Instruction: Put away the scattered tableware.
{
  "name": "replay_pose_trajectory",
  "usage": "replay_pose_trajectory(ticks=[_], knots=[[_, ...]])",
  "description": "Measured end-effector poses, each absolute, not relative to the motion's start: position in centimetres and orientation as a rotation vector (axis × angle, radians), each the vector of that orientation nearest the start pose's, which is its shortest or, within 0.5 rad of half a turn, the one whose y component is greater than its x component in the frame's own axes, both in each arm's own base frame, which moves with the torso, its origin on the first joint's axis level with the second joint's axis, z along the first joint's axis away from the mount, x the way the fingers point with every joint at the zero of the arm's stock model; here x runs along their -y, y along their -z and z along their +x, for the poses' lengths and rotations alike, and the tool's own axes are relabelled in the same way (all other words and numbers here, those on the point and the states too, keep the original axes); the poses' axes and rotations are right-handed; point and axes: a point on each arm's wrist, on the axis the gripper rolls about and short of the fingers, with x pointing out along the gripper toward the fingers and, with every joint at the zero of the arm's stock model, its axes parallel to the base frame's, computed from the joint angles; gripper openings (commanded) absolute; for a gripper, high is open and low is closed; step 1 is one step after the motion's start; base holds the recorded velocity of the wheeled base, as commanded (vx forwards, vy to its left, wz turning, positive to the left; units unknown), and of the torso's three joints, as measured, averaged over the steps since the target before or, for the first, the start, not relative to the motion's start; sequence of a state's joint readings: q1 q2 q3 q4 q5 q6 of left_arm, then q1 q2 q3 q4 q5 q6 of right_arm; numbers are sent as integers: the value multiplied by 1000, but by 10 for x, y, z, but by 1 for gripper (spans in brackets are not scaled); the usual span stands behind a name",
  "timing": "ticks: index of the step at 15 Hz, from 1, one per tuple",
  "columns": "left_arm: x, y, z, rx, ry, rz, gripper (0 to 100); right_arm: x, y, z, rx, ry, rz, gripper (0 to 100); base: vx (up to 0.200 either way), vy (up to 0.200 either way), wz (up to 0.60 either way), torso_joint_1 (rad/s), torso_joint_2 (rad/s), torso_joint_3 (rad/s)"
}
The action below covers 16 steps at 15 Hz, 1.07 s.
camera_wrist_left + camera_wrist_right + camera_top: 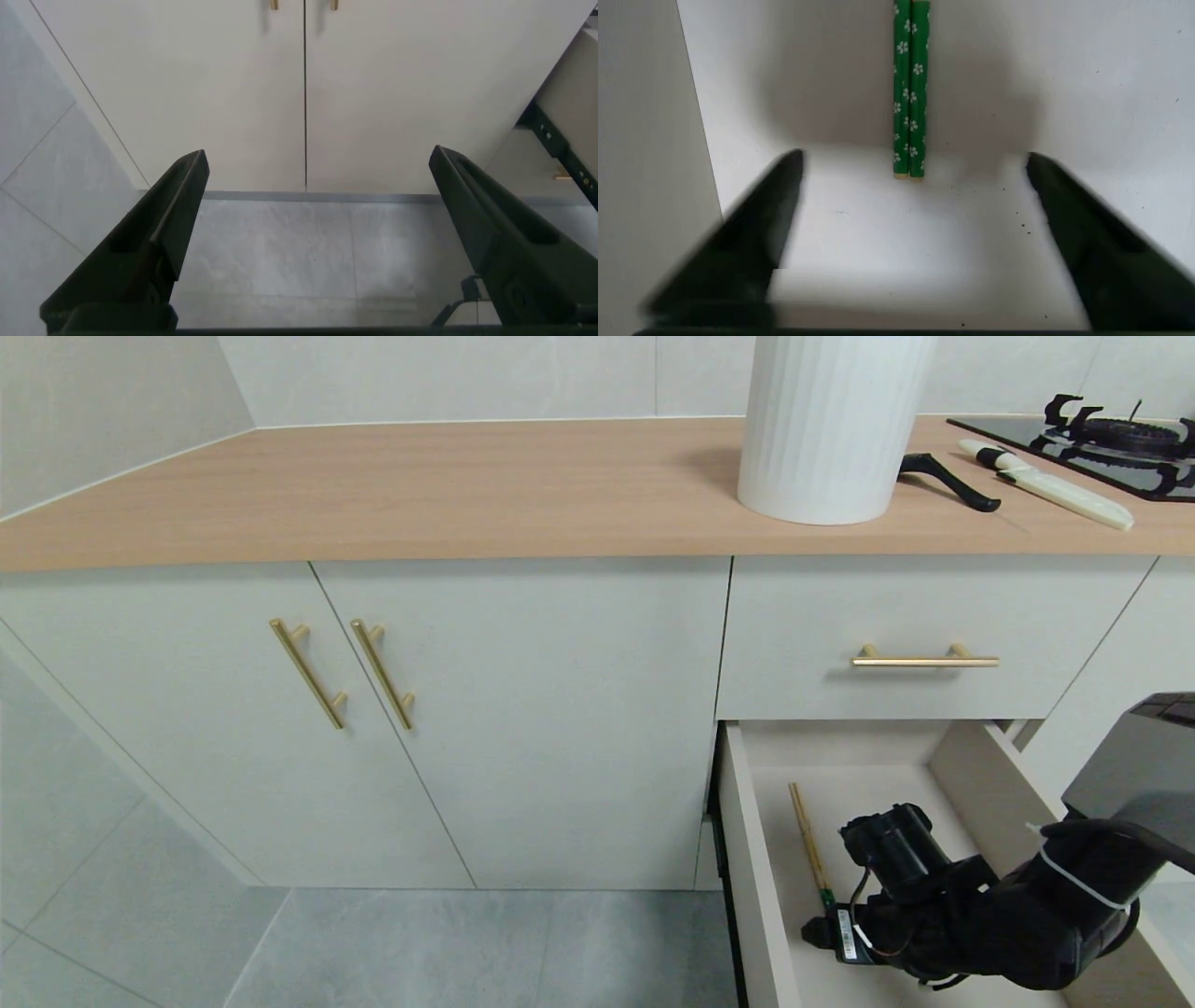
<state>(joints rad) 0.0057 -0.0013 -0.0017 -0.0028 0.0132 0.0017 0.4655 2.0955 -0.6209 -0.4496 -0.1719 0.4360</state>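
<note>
- The right gripper hangs inside the open drawer, its fingers spread wide and grasping nothing.
- The chopsticks, green-ended with small white flowers, lie side by side on the drawer floor. Their ends sit between the fingertips and touch neither.
- The left gripper, likewise spread and empty, faces the cabinet doors above the grey floor tiles.
- On the countertop stand a white ribbed container and, beside it, a cream knife.
</note>
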Motion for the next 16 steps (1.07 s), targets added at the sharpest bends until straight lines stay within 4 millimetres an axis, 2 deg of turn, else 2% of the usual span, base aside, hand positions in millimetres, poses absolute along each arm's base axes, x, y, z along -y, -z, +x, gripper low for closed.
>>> replay_pose_trajectory(ticks=[2,6,11,13,16], knots=[[0,-76,-23,6,-19,2,100,-128,-14,263,-987,-56,83,100,0,0,0,0,0,0],[0,-76,-23,6,-19,2,100,-119,-59,247,-901,-92,95,100,0,0,0,0,0,0],[0,-76,-23,6,-19,2,100,-96,-137,210,-883,-104,74,100,0,0,0,0,0,0],[0,-76,-23,6,-19,2,100,-84,-174,189,-813,-130,67,100,0,0,0,0,0,0],[0,-76,-23,5,-19,2,100,-63,-209,166,-667,-142,31,100,0,0,0,0,0,0]])
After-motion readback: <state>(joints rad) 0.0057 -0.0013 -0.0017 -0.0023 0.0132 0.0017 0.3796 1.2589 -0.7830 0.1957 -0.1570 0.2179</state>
